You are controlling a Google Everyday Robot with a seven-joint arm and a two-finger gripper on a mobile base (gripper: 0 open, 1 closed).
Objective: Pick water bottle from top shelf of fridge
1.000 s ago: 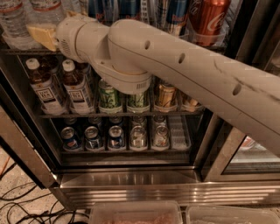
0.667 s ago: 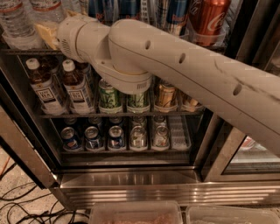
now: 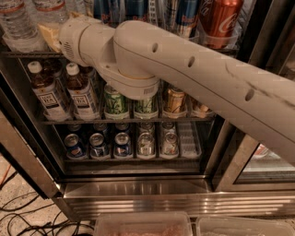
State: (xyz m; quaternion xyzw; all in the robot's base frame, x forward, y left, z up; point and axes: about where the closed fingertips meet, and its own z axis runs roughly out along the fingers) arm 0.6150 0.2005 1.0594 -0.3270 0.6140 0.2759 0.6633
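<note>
Look to 10 o'clock: the gripper [image 3: 48,36] sits at the front edge of the top shelf [image 3: 27,54], with only its tan tip showing past the white wrist (open or clamped, you cannot tell). A second ago that tip reached farther towards 9 o'clock; less of it shows now, while the arm [image 3: 193,78] lies much as it did. The water bottle [image 3: 16,25] stands just at 9 o'clock of the tip, with a second clear bottle [image 3: 50,5] at its 12. The red cola can [image 3: 220,20] is at 1 o'clock in the fridge [image 3: 138,196].
</note>
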